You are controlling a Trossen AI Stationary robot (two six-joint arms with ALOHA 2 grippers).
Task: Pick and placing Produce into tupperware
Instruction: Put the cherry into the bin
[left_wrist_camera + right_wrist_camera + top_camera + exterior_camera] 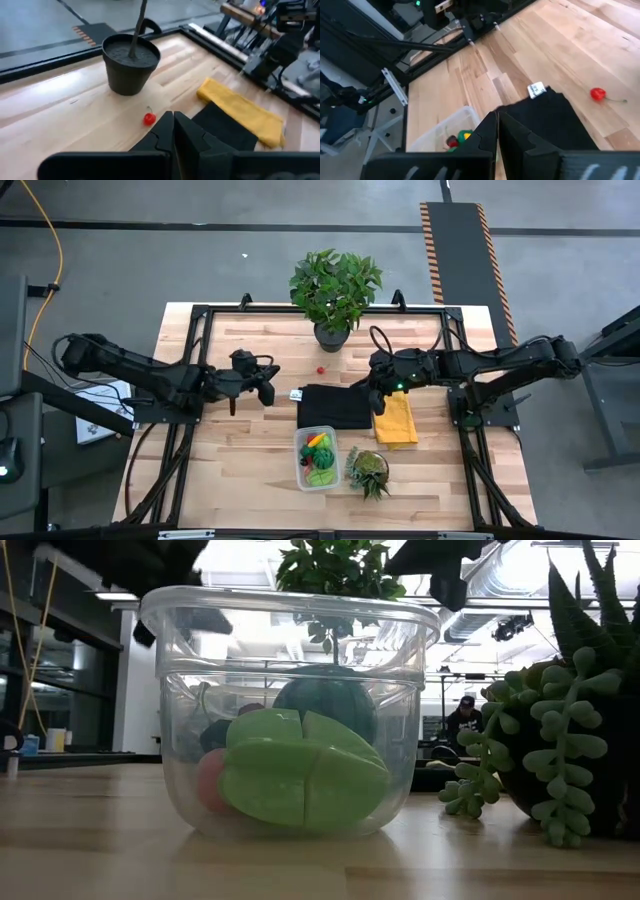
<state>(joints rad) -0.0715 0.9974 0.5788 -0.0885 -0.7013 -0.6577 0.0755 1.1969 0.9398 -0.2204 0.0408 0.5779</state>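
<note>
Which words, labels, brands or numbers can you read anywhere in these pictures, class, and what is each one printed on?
None can be read.
The small white tag at the black cloth's corner has dark marks, too blurred to read.
The tupperware shows no print.

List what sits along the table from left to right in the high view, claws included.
left claw → red cherry → black cloth → right claw → yellow cloth
</note>
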